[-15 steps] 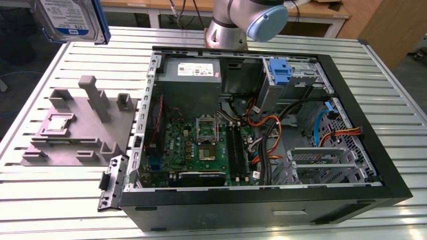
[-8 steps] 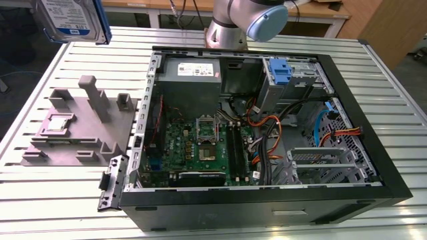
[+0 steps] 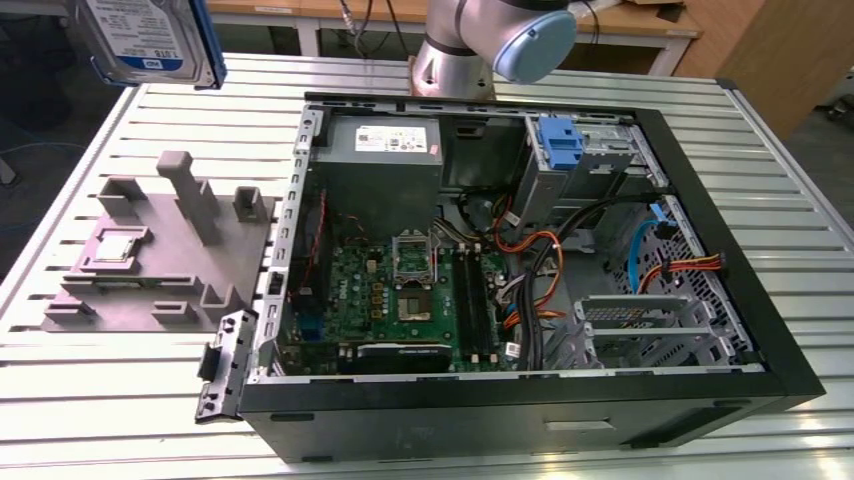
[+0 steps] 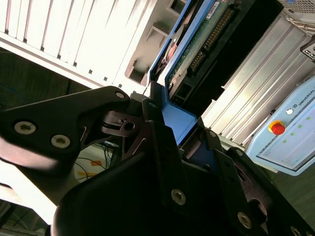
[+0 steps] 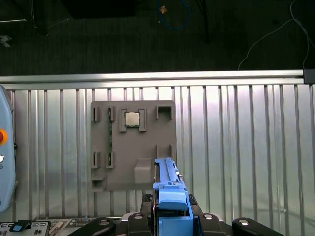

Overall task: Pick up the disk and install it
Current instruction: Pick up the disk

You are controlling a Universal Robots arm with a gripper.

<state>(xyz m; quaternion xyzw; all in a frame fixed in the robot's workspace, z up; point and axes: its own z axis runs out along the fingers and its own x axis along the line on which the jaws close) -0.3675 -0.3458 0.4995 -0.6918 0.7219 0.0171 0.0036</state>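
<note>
The disk, a silver hard drive with a white-and-blue label and a blue frame, hangs high over the table's far corner at the exterior view's left, above the grey fixture. In both wrist views my gripper is shut on it. The black fingers clamp the blue frame, and the drive's green circuit board extends away from them. In the first wrist view the disk is seen edge-on, directly over the grey fixture's edge.
The open computer case lies on the slatted metal table, with the power supply, an upright blue latch piece and a metal drive cage inside. The grey fixture holds a chip. The arm's base stands behind the case.
</note>
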